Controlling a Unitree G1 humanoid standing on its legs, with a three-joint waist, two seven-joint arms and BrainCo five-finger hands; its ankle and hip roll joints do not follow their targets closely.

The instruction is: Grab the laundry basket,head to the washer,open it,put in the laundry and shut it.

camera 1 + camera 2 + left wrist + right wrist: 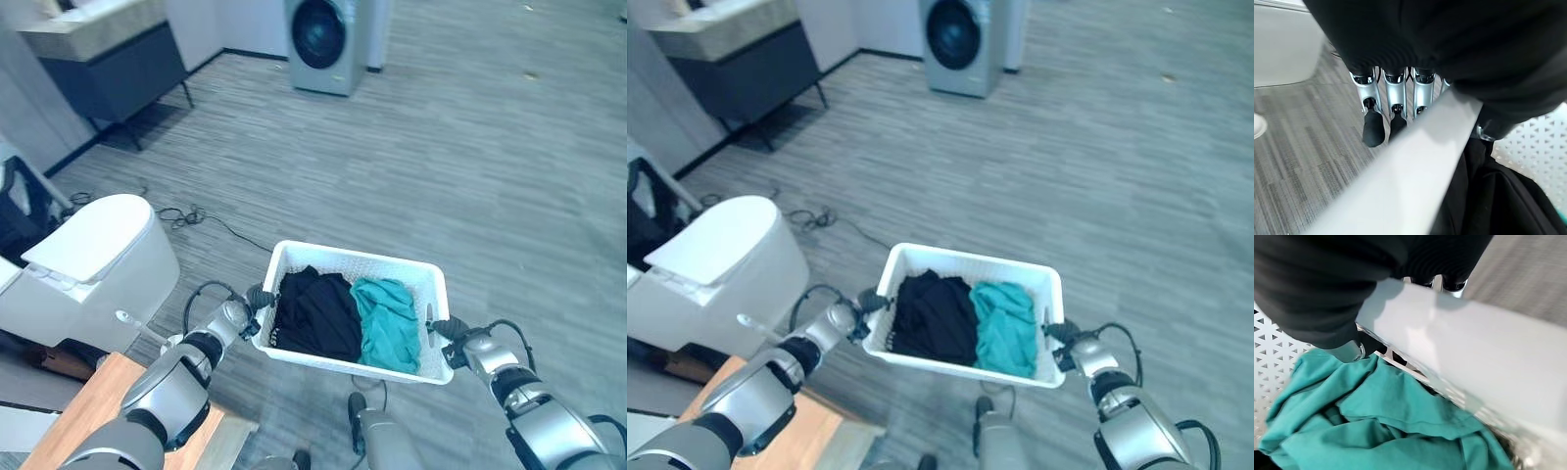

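Observation:
A white perforated laundry basket [353, 258] hangs above the floor between my two hands. A black garment [313, 313] lies in its left half and a teal garment [387, 323] in its right half. My left hand [257, 299] is shut on the basket's left rim [1415, 161], with its fingers [1374, 128] down the outside and the thumb inside. My right hand [446, 331] is shut on the right rim [1474, 367], beside the teal garment [1376, 421]. The silver washer [321, 39] stands far ahead across the room, its round dark door closed.
A white toilet [93, 259] stands close on my left. A dark cabinet with a light top [108, 64] sits against the far left wall. A wooden board [103, 397] lies at the lower left. Grey striped flooring [470, 166] stretches between the basket and the washer.

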